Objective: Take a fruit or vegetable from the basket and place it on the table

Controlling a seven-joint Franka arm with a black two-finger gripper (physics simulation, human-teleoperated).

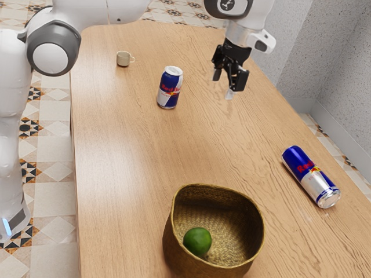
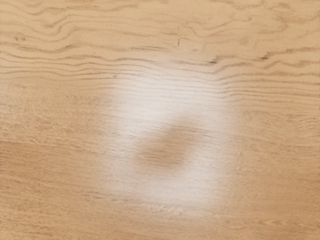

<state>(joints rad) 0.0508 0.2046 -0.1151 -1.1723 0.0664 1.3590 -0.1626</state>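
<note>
The wooden counter (image 1: 127, 162) runs from the near edge to the far end of the exterior view; in the wrist view its grain carries a pale sheen around a darker patch. The white arm (image 1: 104, 10) spans the far end from the exterior view's left. The woven basket (image 1: 174, 246) stands upright at the near end, open at the top. The black hand (image 1: 222, 86) hangs above the far part, pointing down, its two fingers apart with nothing between them. One can (image 1: 310, 176) lies on its side at the exterior view's right; another can (image 1: 170, 88) stands upright, left of the hand. The green fruit (image 1: 197, 240) lies inside the basket, toward its near left wall, well apart from the hand and lower. The small cup (image 1: 123, 59) stands far left.
</note>
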